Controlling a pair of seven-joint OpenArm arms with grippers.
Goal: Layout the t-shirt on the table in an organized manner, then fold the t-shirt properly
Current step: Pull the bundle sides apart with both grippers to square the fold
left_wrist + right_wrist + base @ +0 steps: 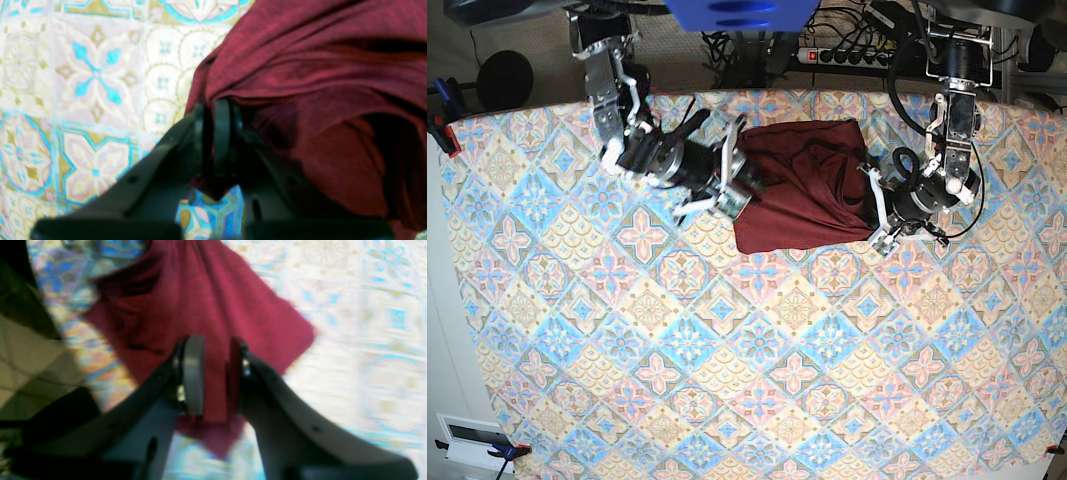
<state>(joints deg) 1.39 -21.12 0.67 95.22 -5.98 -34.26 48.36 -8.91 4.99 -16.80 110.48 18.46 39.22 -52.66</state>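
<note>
The maroon t-shirt (802,190) lies bunched and creased at the back middle of the patterned table (727,350). My left gripper (874,205) is at the shirt's right edge. In the left wrist view its jaws (213,111) are shut on a fold of the shirt (317,83), and a tip of cloth hangs below them. My right gripper (735,170) is at the shirt's left edge. In the right wrist view it (217,348) is part open on the t-shirt (206,300), with cloth between its pads and a corner hanging down over the table (367,340).
A power strip (847,55) and cables lie behind the table's back edge. A white box (467,435) sits off the front left corner. Floor (26,356) shows past the table edge in the right wrist view.
</note>
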